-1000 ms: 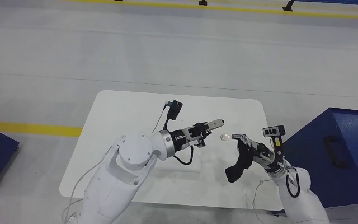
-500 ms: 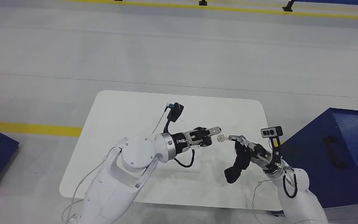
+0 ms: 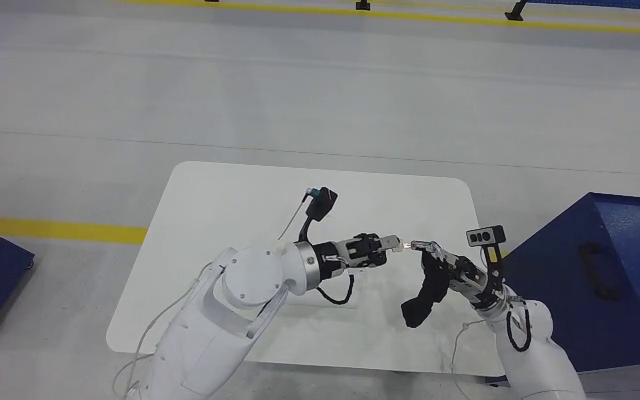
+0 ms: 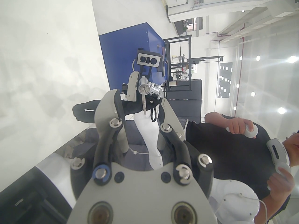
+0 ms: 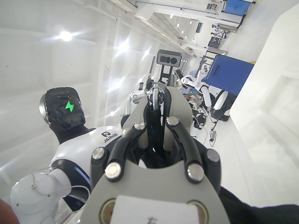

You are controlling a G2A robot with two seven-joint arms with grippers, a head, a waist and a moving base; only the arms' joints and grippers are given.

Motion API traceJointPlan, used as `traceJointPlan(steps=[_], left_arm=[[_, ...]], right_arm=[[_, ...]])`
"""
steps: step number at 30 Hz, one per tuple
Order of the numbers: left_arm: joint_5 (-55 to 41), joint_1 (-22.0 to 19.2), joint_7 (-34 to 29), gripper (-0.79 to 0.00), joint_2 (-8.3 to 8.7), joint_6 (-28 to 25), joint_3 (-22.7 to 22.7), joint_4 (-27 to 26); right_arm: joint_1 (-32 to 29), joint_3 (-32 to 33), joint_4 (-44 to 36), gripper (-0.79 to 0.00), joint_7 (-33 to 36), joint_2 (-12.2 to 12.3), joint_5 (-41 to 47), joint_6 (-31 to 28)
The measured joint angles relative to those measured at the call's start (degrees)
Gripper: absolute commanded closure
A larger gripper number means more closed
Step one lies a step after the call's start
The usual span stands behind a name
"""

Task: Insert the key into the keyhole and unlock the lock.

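The white table [image 3: 200,220] fills the lower middle of the top view, and the two arms meet above its right part, a little right of the centre of the frame. The left gripper [image 3: 383,245] comes in from the left; its fingers [image 4: 109,108] stand partly open and hold nothing. The right gripper [image 3: 425,250] faces it from the lower right and is closed on the lock [image 4: 149,89], a chrome cylinder held in the air, not resting on the table. A black cable [image 3: 420,298] hangs from the lock toward the lower left. The key [image 4: 144,102] seems to sit already in the keyhole. Its thin blade stands out from the lock face toward the left gripper, in the gap between the two open fingers, and as far as I can see it touches neither.

So the step in hand is, I think, to take the key and turn it. The left gripper should go slightly forward and centre the key in the gap before closing, because a finger that touches first may bend the key or push the lock aside. The key shows its thin edge to the wrist camera, so its flat sides probably face the pads already. After a firm grip, the wrist should turn about the key's own axis, without pulling. The right gripper must hold hard, since smooth chrome may slip and turn together with the key
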Motion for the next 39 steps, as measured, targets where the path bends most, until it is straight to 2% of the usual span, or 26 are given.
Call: traceJointPlan(steps=[3,11,13,14,27,39], left_arm=[[-0.15,-0.08,-0.07,-0.206,0.0,-0.42,0.28,0.04],[-1.28,-0.28,0.75,-0.132,-0.16,-1.02,1.05,0.51],[-1.47,-0.42,1.09,-0.012,-0.23,-1.14,1.29,0.74],[-1.49,-0.49,1.17,0.0,-0.24,-1.19,1.39,0.85],[-0.46,-0.44,1.23,0.0,-0.11,-1.27,2.14,0.85],[3.47,-1.13,-1.4,0.0,0.29,-6.07,3.38,1.05]], right_arm=[[0.35,-0.17,0.59,0.0,0.32,-0.08,-0.09,0.32],[0.7,-0.14,0.81,0.0,0.62,-0.24,-0.51,0.62],[0.66,-0.13,0.78,0.0,0.66,-0.27,-0.62,0.66],[0.64,-0.13,0.77,0.0,0.7,-0.29,-0.63,0.7],[0.25,0.6,0.79,0.0,1.84,-0.43,0.04,1.84],[1.19,0.47,3.35,0.0,5.33,-0.58,1.82,5.33]])
